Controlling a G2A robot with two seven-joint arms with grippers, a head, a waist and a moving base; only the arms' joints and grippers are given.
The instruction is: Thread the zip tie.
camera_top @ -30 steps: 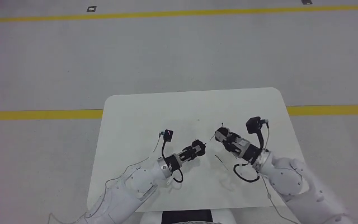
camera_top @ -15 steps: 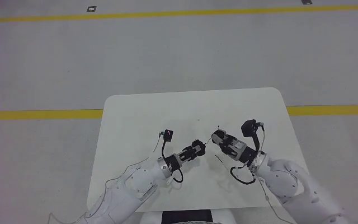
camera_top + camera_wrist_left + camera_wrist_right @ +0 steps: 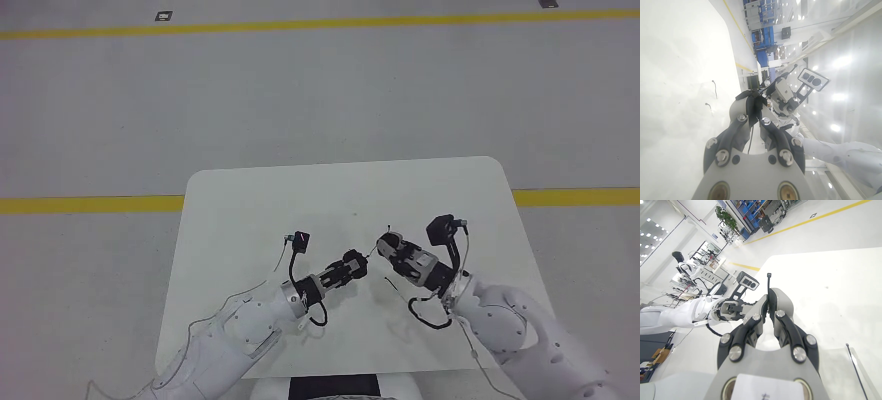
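1. My right gripper has its fingers pressed together on the zip tie, pinching the strap a little below its head, which pokes out past my fingertips with its slot free
2. My left gripper hangs just beside it over the middle of the table, tips nearly meeting the right ones; its fingers are closed too, and a thin dark line running from them toward the right hand looks to me like the tail of the right hand's tie, and I judge I hold a second tie by its head there
3. As I read it, two ties are off the table, one gripped in each hand, so the picking up is done; no loop shows and nothing passes through the head, so the threading itself is all left: line the right tie's tail tip up with the slot of the left tie's head, push it in
4. The tie is a narrow, flat black plastic strap, thin and probably springy, ending in a small squarish head; it runs straight where it leaves my right fingers
5. My fingers are smooth pale grey shells with black ribbed pads inside, on black links with bright metal pins; the ribbing should bite well on a slick strap
6. The table is matt white with rounded corners; a spare tie lies flat on it near my right arm, a thin black line against the white
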